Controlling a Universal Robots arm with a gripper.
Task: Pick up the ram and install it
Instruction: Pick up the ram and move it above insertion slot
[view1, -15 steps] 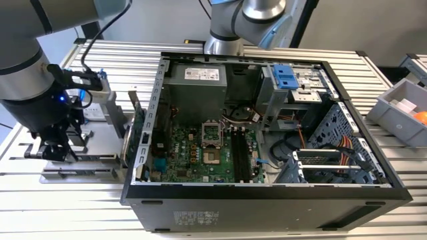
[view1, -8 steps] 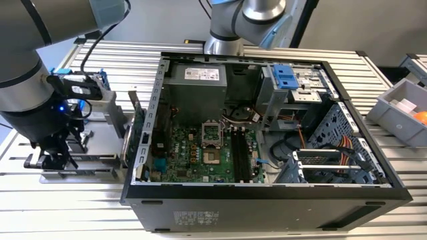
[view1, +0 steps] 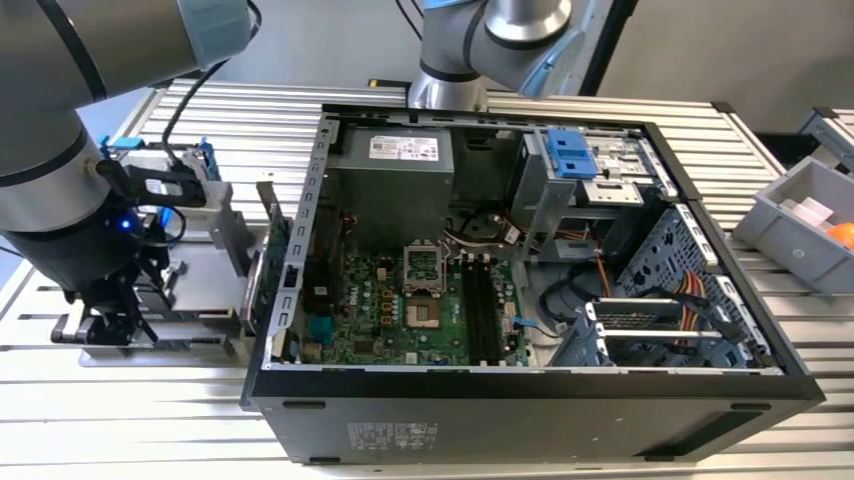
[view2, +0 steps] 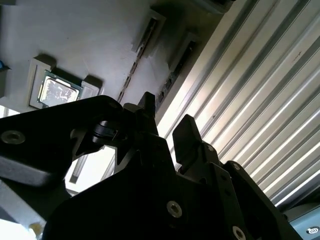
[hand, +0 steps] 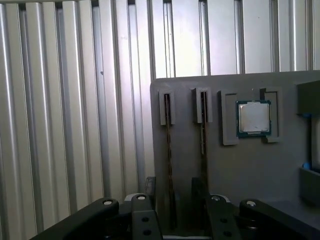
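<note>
Jaws are hanging wide open astride the ram (hand: 169, 145), gap showing beside it. Ram is standing on edge in a gray tray (hand: 240, 170) slot, tray lying on the desk (hand: 60, 100).

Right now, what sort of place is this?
Probably a robotic PC-assembly bench: an open computer case showing its motherboard, a slatted aluminium table, a grey parts fixture holding a processor.

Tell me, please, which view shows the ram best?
The first wrist view: the ram sits edge-on in its grey holder, nearly full length. The second wrist view shows part beyond the claw; in the exterior view it's too small to tell.
</note>
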